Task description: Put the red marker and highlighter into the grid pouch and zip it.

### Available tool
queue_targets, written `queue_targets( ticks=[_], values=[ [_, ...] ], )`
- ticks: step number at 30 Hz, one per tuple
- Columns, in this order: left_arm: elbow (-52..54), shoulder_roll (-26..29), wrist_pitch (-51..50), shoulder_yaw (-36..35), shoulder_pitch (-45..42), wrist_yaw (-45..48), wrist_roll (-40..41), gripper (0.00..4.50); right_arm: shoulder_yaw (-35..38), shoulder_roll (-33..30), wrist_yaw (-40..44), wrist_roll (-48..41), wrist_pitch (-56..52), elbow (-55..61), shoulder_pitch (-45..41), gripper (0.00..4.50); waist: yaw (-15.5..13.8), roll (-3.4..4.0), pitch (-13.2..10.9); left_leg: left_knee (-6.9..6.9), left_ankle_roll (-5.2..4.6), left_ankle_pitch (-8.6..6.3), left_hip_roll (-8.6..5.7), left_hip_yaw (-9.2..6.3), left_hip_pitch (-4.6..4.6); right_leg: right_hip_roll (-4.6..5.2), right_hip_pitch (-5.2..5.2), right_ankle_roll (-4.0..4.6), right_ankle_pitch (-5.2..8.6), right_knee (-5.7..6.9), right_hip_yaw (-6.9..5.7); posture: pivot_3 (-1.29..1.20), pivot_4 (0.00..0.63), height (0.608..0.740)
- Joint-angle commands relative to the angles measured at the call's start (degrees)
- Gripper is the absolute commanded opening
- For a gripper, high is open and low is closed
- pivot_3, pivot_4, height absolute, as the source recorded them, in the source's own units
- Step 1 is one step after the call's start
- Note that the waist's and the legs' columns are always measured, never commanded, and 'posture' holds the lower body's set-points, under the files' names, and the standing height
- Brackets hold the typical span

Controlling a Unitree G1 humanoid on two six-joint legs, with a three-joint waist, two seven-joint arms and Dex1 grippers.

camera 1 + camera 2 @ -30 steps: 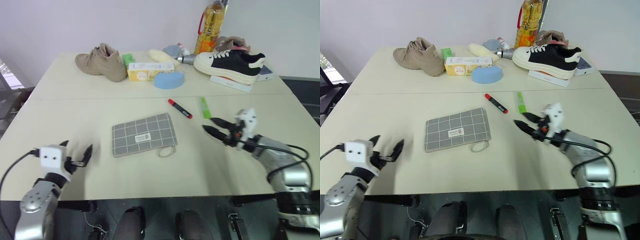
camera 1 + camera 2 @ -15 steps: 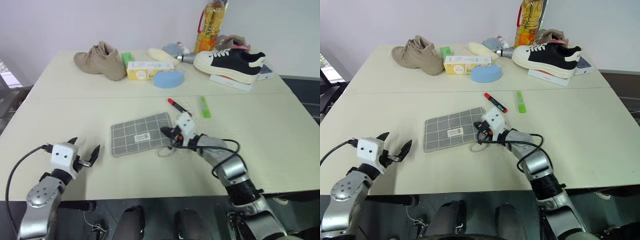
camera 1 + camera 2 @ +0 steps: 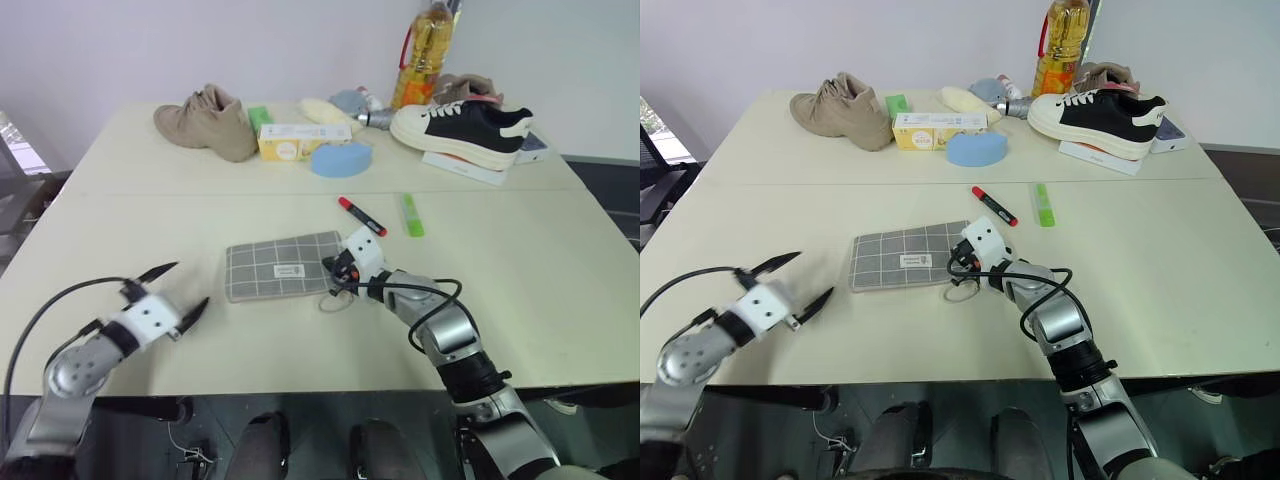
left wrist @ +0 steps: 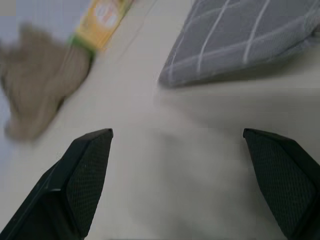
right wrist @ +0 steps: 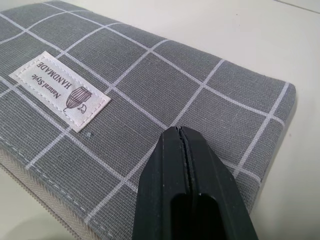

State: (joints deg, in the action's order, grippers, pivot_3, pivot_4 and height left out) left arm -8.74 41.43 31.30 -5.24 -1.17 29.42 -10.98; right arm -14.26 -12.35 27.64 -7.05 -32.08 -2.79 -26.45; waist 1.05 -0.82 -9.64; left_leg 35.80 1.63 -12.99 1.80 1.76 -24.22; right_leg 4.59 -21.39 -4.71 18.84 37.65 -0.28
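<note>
Bare table front (image 3: 300,350), right jaws (image 3: 331,266) together at grid pouch (image 3: 280,267) edge, left jaws (image 3: 177,289) apart

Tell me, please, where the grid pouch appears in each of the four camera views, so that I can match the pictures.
Left eye view: grid pouch, table centre, just left of the right gripper.
Right eye view: same spot.
Left wrist view: its corner, ahead of the open left gripper.
Right wrist view: its grey cloth under the shut fingers.
Shared landmark: the white label.
</note>
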Motion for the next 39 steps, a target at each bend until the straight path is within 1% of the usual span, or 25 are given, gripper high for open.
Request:
queue_targets(
  ticks=[1, 7, 8, 10, 13, 14, 17, 22, 25, 28, 29, 31, 34, 36, 37, 39],
  values=[
    [-6.52, -0.15, 9.12, 4.49, -5.32, -0.17, -2.14, 4.5, -0.18, 0.05, -0.07, 0.82, -0.66, -1.15, 0.4, 0.02, 0.06, 0.0, 0.01, 0.0, -0.02, 0.01, 0.0, 0.03, 0.0, 0.03, -0.02, -0.14, -0.09, 0.0, 0.0, 0.0, 0.15, 0.74],
    [-15.12, -0.5, 21.14, 10.77, -12.94, 1.42, -2.41, 4.5, 0.42, -0.22, -0.99, 1.16, -1.1, -0.5, 0.76, 0.02, 0.01, -0.01, 0.02, -0.04, -0.04, 0.03, 0.02, 0.09, -0.02, -0.01, -0.04, -0.29, -0.16, 0.0, -0.07, 0.0, 0.15, 0.74],
    [-16.32, -0.44, 22.94, 11.51, -13.83, 1.96, -1.69, 4.25, 0.46, -0.36, -1.06, 1.2, -1.2, -0.24, 0.92, 0.0, -0.01, -0.01, 0.02, -0.02, -0.05, 0.03, 0.02, 0.1, -0.01, -0.04, -0.03, -0.31, -0.17, 0.01, -0.08, 0.0, 0.15, 0.74],
    [-18.48, 0.11, 25.7, 13.02, -15.09, 3.4, -0.5, 3.63, 0.41, -0.55, -1.22, 1.3, -1.29, 0.06, 1.15, 0.0, -0.03, -0.02, 0.02, 0.04, -0.08, 0.05, 0.02, 0.13, -0.01, -0.06, -0.02, -0.34, -0.18, 0.06, -0.08, 0.0, 0.15, 0.74],
    [-21.9, 1.05, 27.94, 14.08, -16.64, 4.22, -0.6, 2.11, 0.33, -0.6, -1.37, 1.31, -1.33, 0.21, 1.19, 0.0, -0.1, -0.02, 0.02, 0.15, -0.1, 0.06, 0.02, 0.15, -0.02, -0.1, -0.03, -0.36, -0.18, 0.19, -0.13, 0.0, 0.15, 0.74],
    [-22.93, 1.12, 28.37, 14.13, -17.18, 4.31, -0.35, 1.67, 0.33, -0.6, -1.41, 1.28, -1.33, 0.24, 1.16, 0.0, -0.19, -0.02, 0.02, 0.21, -0.1, 0.06, 0.03, 0.15, -0.02, -0.12, -0.03, -0.37, -0.18, 0.25, -0.14, 0.0, 0.15, 0.74],
    [-24.73, 1.2, 28.99, 14.14, -18.49, 4.62, 0.71, 0.06, 0.4, -0.51, -1.64, 1.32, -1.01, 0.27, 1.07, 0.0, -0.16, -0.02, 0.02, 0.3, -0.18, 0.11, 0.03, 0.15, 0.03, -0.16, -0.02, -0.41, -0.19, 0.4, -0.15, 0.0, 0.15, 0.74],
    [-23.6, 0.51, 26.69, 13.49, -17.78, 4.84, 3.76, 0.06, 1.01, -0.09, -1.81, 1.03, 0.23, 0.65, 0.46, 0.0, -0.07, -0.02, 0.02, 0.32, -0.21, 0.15, 0.06, 0.17, 0.12, -0.26, 0.02, -0.46, -0.22, 0.49, -0.13, 0.0, 0.15, 0.74],
    [-18.13, -0.66, 20.02, 12.82, -15.48, 5.99, 8.57, 0.06, 2.04, -0.43, -1.77, 0.8, 1.33, 1.4, -0.39, 0.0, -0.04, -0.02, 0.01, 0.31, -0.2, 0.15, 0.09, 0.17, 0.12, -0.38, 0.0, -0.46, -0.22, 0.49, -0.1, 0.0, 0.15, 0.74],
    [-9.47, -1.8, 9.77, 11.55, -12.76, 6.72, 14.1, 0.06, 3.34, -2.94, 0.8, 0.08, 2.53, 3.16, -1.6, 0.0, -0.15, -0.02, -0.03, 0.33, -0.2, 0.15, 0.09, 0.18, 0.07, -0.38, -0.02, -0.46, -0.22, 0.49, -0.09, 0.0, 0.15, 0.74],
    [-6.64, -2.13, 6.51, 11.13, -11.86, 6.78, 15.41, 0.02, 4.11, -3.94, 2.03, -0.83, 2.12, 3.89, -1.84, 0.25, -0.23, -0.04, -0.04, 0.35, -0.2, 0.16, 0.09, 0.17, 0.05, -0.37, -0.03, -0.47, -0.22, 0.49, -0.09, 0.0, 0.15, 0.74],
    [0.39, -3.4, -2.25, 10.3, -9.67, 5.67, 18.17, 0.0, 7.28, -7.47, 3.96, -2.6, -0.02, 4.87, -3.13, 0.91, -0.29, -0.04, -0.05, 0.38, -0.2, 0.16, 0.09, 0.15, 0.01, -0.37, -0.02, -0.5, -0.24, 0.49, -0.09, 0.0, 0.15, 0.74],
    [8.29, -5.93, -11.78, 9.39, -7.26, 2.75, 18.82, 0.0, 11.12, -11.93, 6.45, -5.19, -2.29, 6.7, -3.87, 2.39, -0.28, -0.04, -0.06, 0.4, -0.2, 0.16, 0.06, 0.15, -0.01, -0.25, -0.02, -0.51, -0.24, 0.47, -0.08, 0.0, 0.15, 0.74],
    [12.71, -8.3, -17.66, 8.99, -6.29, 0.34, 18.71, 0.0, 13.07, -14.2, 7.0, -5.92, -3.43, 7.99, -3.69, 3.55, -0.25, -0.05, -0.06, 0.37, -0.2, 0.16, 0.06, 0.13, 0.0, -0.26, -0.02, -0.51, -0.24, 0.46, -0.09, 0.0, 0.15, 0.74],
    [14.83, -9.77, -20.69, 8.94, -5.86, -1.39, 18.25, 0.0, 14.25, -15.11, 7.23, -6.48, -3.9, 9.12, -3.24, 4.0, -0.24, -0.04, -0.07, 0.36, -0.2, 0.16, 0.08, 0.12, 0.0, -0.29, -0.02, -0.51, -0.24, 0.46, -0.08, 0.0, 0.15, 0.74],
    [17.87, -12.14, -25.01, 8.73, -5.3, -3.76, 17.55, 0.0, 15.57, -16.05, 6.69, -6.9, -5.4, 10.33, -2.69, 4.0, -0.14, -0.04, -0.07, 0.34, -0.2, 0.16, 0.13, 0.12, 0.0, -0.36, -0.04, -0.51, -0.24, 0.46, -0.07, 0.0, 0.15, 0.74]
  ],
)
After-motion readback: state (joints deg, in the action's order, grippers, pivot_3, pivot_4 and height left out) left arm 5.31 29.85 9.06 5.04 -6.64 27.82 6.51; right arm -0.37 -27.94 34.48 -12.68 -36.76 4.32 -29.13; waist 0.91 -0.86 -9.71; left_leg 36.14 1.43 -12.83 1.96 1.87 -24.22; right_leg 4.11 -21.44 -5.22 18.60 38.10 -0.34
